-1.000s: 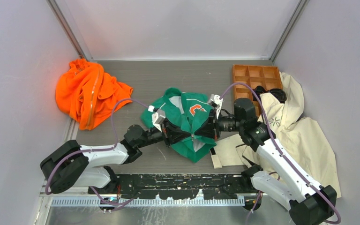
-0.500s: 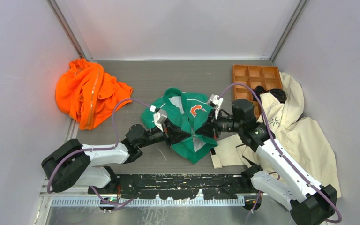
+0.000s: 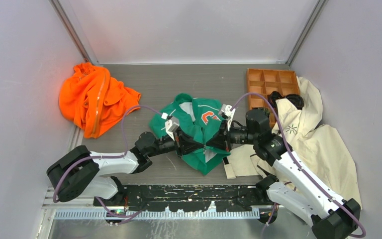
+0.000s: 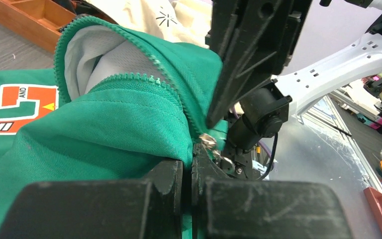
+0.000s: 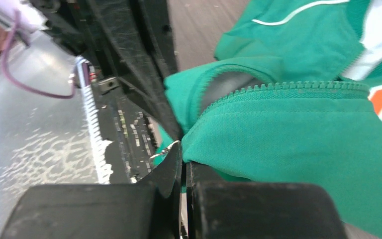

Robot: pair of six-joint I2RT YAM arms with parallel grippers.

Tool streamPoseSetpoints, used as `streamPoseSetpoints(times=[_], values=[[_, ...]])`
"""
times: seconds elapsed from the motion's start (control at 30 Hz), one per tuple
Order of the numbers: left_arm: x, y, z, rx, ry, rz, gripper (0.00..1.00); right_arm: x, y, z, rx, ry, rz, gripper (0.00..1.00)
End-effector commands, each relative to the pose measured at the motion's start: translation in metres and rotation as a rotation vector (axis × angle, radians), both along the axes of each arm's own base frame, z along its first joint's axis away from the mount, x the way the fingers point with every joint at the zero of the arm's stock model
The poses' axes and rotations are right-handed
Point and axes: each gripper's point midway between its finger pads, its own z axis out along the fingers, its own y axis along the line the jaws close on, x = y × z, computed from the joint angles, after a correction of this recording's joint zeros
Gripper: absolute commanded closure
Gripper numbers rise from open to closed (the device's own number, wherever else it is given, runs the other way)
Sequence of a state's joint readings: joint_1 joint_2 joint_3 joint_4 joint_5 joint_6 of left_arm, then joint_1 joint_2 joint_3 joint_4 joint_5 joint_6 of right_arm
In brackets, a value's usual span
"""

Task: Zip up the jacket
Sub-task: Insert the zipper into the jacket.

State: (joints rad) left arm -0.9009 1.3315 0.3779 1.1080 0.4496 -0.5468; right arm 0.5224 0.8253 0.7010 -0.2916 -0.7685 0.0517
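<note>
meeting at frame centre, the left gripper point(image 3: 189, 145) and right gripper point(image 3: 214, 143) each clamp the jacket point(image 3: 195, 127) beside its slider point(image 4: 208, 141); the open zipper point(image 4: 144, 81) runs from them toward the top edge

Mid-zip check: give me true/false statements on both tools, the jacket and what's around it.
1. The left tool is shut on the jacket. True.
2. The right tool hangs open above the jacket. False: it is shut on jacket fabric near the lower end of the zipper.
3. The zipper is closed up to the collar. False: the front gapes, with the lining showing.
4. The orange garment lies apart, left of the jacket. True.
</note>
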Motion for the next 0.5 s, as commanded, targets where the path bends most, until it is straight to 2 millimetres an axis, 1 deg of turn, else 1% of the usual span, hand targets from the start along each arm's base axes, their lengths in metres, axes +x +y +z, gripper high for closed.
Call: streamPoseSetpoints(times=[0.0, 0.07, 0.13, 0.23, 0.3, 0.37, 0.47], values=[[-0.008, -0.005, 0.033, -0.087, -0.070, -0.052, 1.00, 0.041, -0.013, 0.009, -0.060, -0.126, -0.190, 0.99], [-0.010, -0.005, 0.033, -0.089, -0.069, -0.060, 1.00, 0.038, -0.015, 0.002, -0.090, -0.120, -0.176, 0.99], [-0.011, -0.006, 0.034, -0.092, -0.065, -0.070, 1.00, 0.025, -0.010, 0.002, -0.071, -0.097, -0.109, 0.99], [-0.010, -0.009, 0.034, -0.104, -0.054, -0.078, 1.00, 0.006, 0.001, 0.011, 0.006, -0.087, -0.003, 0.99], [-0.010, -0.011, 0.033, -0.110, -0.044, -0.083, 1.00, -0.001, 0.007, 0.020, 0.059, -0.096, 0.036, 0.99], [-0.009, -0.012, 0.032, -0.114, -0.040, -0.084, 1.00, -0.003, 0.010, 0.027, 0.091, -0.116, 0.043, 0.99], [-0.009, -0.011, 0.030, -0.116, -0.031, -0.082, 1.00, 0.006, 0.008, 0.032, 0.101, -0.141, -0.009, 0.99]])
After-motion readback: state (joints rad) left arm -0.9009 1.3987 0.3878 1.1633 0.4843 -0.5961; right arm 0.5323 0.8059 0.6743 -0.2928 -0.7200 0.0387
